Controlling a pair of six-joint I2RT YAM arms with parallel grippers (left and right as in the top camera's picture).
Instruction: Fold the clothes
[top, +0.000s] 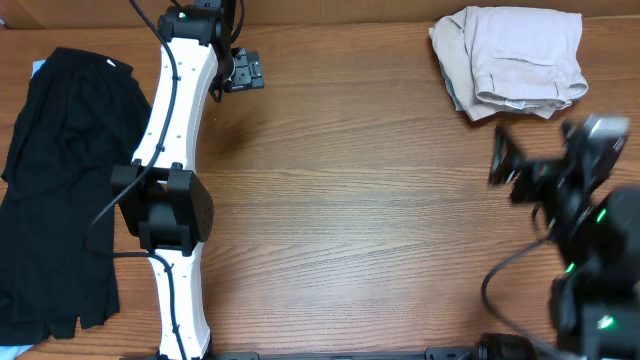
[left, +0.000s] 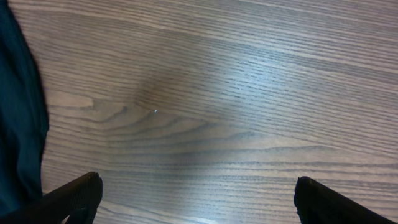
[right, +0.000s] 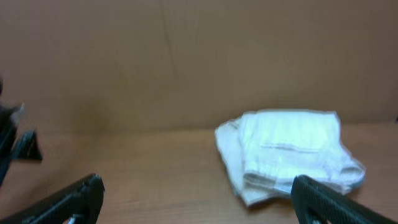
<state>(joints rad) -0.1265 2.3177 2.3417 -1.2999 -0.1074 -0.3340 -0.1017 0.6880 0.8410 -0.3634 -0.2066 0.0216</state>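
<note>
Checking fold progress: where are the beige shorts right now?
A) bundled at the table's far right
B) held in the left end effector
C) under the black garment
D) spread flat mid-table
A: the beige shorts lie in a compact heap at the far right of the table, nothing gripping them.

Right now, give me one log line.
shorts: folded, far right | left gripper: open, empty | right gripper: open, empty | black garment: left edge

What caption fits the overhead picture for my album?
Folded beige shorts sit in the far right corner of the wooden table; a black garment lies left.
</note>
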